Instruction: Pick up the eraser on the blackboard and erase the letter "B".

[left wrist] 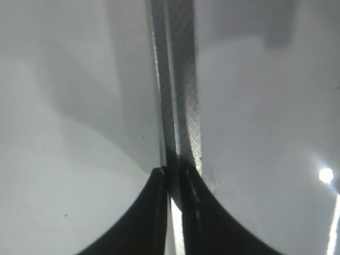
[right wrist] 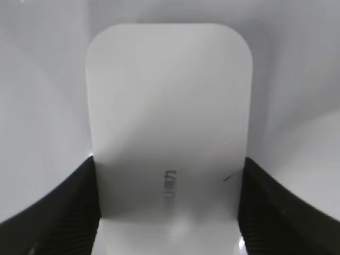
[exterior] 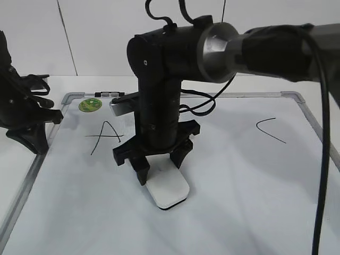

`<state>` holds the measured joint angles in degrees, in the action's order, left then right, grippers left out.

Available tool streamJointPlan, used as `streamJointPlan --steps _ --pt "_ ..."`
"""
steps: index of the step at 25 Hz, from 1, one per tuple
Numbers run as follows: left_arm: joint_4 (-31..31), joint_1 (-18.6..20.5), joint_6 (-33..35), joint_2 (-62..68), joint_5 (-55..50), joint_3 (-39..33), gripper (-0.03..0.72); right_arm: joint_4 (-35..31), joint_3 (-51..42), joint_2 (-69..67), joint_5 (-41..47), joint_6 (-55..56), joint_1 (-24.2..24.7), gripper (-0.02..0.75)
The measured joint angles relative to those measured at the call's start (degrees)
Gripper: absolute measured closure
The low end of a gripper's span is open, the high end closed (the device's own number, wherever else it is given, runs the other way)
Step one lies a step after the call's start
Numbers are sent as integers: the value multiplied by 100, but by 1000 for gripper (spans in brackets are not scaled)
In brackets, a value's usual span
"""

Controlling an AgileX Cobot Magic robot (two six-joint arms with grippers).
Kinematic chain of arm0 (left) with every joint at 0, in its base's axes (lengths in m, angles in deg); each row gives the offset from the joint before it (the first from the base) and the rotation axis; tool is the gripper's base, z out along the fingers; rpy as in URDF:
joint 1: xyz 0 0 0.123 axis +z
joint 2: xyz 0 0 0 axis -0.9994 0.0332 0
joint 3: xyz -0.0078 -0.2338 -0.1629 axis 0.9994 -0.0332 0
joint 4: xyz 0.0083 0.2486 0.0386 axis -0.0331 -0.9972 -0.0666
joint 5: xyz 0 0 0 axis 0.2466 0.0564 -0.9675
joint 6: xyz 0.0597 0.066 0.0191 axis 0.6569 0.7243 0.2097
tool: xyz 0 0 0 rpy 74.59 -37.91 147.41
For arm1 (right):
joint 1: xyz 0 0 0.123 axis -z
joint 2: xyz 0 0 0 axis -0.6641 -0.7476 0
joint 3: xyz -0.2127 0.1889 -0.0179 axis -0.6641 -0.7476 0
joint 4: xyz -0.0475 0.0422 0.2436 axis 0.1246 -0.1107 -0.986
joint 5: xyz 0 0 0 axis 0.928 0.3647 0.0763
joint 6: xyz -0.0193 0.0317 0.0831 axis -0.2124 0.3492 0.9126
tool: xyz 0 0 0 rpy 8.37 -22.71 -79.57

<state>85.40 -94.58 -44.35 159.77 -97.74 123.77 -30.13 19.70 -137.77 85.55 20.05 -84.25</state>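
The white eraser (exterior: 169, 192) lies flat on the blackboard (exterior: 239, 202), a white board with a silver frame, near its middle front. My right gripper (exterior: 159, 170) points straight down with its two black fingers against the far end of the eraser. In the right wrist view the eraser (right wrist: 169, 106) fills the middle of the frame, and the fingers of that gripper (right wrist: 169, 212) press on both long sides by the grey lettering. The letter "B" does not show in any view; the right arm covers the board's middle. My left gripper (exterior: 34, 141) is shut over the board's left frame edge (left wrist: 183, 106).
A black "A" (exterior: 104, 135) is drawn left of the right arm and a black "C" (exterior: 271, 130) on the right. A round green sticker (exterior: 90, 105) sits at the board's far left corner. A black cable hangs down at the right.
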Motion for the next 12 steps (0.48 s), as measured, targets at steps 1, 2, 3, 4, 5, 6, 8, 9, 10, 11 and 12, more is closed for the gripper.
streamJointPlan --steps 1,2,3,4,5,6,8,9,10,11,12 --pt "0 0 0 0 0 0 657 1 47 -12 27 0 -2 210" --pt "0 0 0 0 0 0 657 1 73 -23 64 -13 -2 210" --pt "0 0 0 0 0 0 657 1 97 -32 74 -29 -2 210" --pt "0 0 0 0 0 0 657 1 106 -32 88 -29 -2 210" --pt "0 0 0 0 0 0 657 1 106 -32 88 -29 -2 209" --pt "0 0 0 0 0 0 657 11 106 -32 88 -29 -2 210" --pt "0 0 0 0 0 0 657 11 106 -32 88 -29 21 210" --pt "0 0 0 0 0 0 656 -2 106 -21 88 -29 31 210" --pt "-9 0 0 0 0 0 656 -22 106 2 88 -29 68 210" --pt "-22 0 0 0 0 0 656 -36 96 16 76 -29 99 210" --pt "-31 0 0 0 0 0 656 -60 96 52 65 -29 154 210"
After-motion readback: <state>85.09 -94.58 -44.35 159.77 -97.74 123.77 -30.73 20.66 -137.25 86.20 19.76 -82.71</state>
